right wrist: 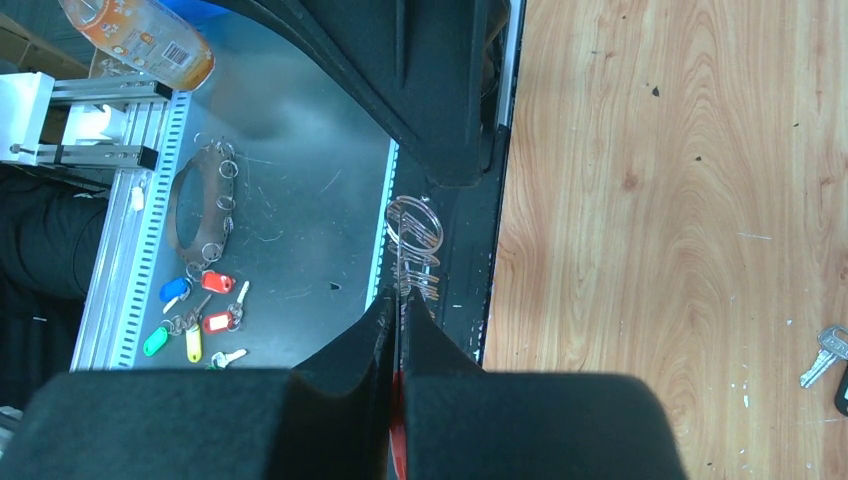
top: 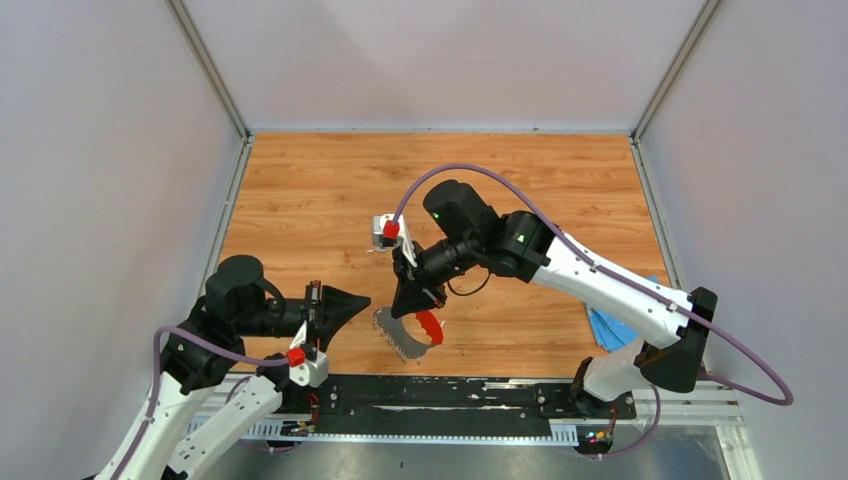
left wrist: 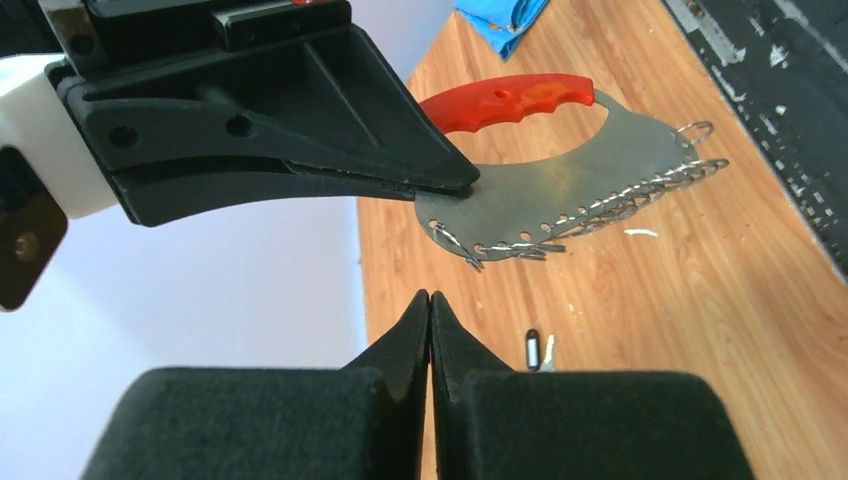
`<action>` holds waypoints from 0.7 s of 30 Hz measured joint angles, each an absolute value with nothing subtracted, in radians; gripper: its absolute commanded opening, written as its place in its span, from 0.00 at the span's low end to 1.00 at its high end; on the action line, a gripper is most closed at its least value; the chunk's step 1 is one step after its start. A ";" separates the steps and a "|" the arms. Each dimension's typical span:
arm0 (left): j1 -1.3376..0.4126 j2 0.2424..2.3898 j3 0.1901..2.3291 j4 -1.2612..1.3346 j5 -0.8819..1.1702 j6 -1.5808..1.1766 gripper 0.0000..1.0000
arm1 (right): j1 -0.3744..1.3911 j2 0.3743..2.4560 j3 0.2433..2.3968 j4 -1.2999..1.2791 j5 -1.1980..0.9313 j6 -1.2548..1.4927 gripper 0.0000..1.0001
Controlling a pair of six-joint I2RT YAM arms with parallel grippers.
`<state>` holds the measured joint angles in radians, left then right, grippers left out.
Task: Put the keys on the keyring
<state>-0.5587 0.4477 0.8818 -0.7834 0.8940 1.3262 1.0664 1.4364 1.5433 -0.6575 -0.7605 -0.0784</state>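
— Left fingers (left wrist: 405,345) clenched on nothing, keys (left wrist: 540,350) lying on the surface (left wrist: 650,330) just beyond them?
— Yes. Right fingers (left wrist: 300,120) pinch the keyring (left wrist: 560,190), held up nearby. Next, I'd judge, left opens and takes the keyring.

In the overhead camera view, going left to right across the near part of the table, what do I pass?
left gripper → keyring → blue cloth. The right gripper is left out: it overlaps the keyring it is clamped on.
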 measured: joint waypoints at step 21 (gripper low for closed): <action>-0.559 0.441 0.865 -0.788 0.939 1.238 0.45 | 1.066 1.481 1.551 -0.659 -0.864 -0.078 0.00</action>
<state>-0.5587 0.4412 0.8646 -0.7883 0.9386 1.2377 1.0660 1.4811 1.5509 -0.6590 -0.8639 -0.0776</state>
